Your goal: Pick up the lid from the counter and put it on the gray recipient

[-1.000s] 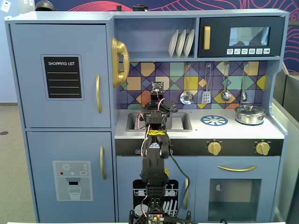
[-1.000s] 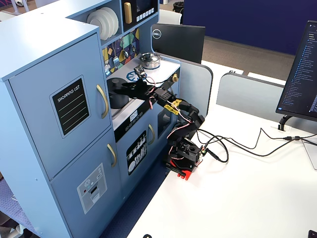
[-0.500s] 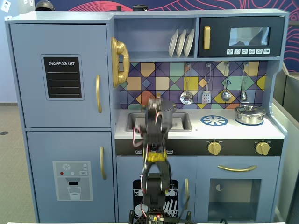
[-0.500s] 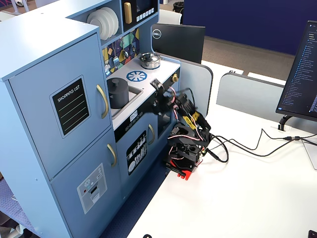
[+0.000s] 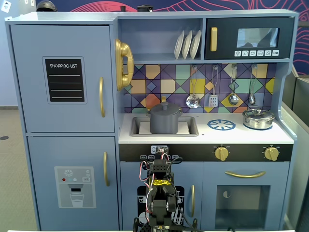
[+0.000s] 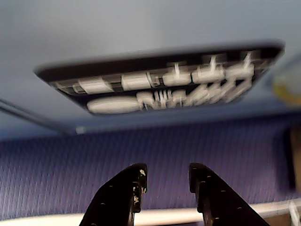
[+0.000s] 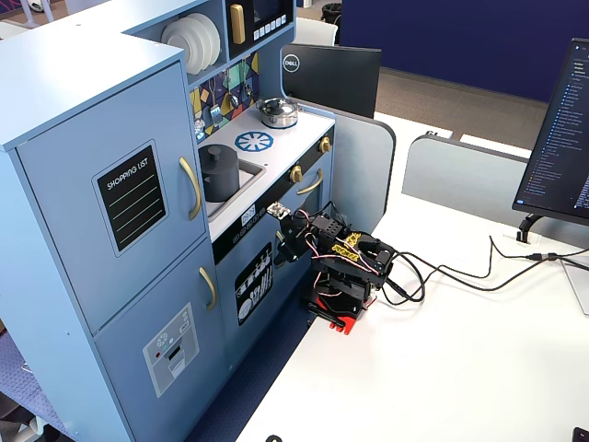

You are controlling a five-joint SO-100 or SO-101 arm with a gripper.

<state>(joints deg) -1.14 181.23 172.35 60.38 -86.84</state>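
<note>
- Black fingers (image 6: pixel 134 188) are filling the bottom of the wrist view, standing slightly apart with nothing between them; the gripper (image 6: pixel 167 176) is looking at the printed dishwasher panel (image 6: pixel 160 84) low on the toy kitchen's front.
- Arm is sitting folded on the white desk (image 7: pixel 442 368) in front of the kitchen, well below the worktop, in both fixed views; gripper (image 7: pixel 284 241) is pointing at the cabinet front.
- Going left to right along the counter (image 5: pixel 203 134): the gray recipient (image 5: pixel 164 121) is standing upright in the sink recess (image 5: pixel 190 126), and the lid (image 5: pixel 164 106) is appearing to sit on it already, knob up; the lid is not lying on the worktop.
- Next, the blue burner ring (image 5: pixel 221 124) is lying bare.
- Far right, the shiny silver pot (image 5: pixel 258 118) is standing with its own lid on.
- Judgement: the task is looking finished, or nearly so.
- Handling, as a judgement: the lid is looking light, rigid and matte, so not very slippery; the small centre knob is offering the only sensible hold, pinched from above. The disc's thin rim is offering little purchase.
</note>
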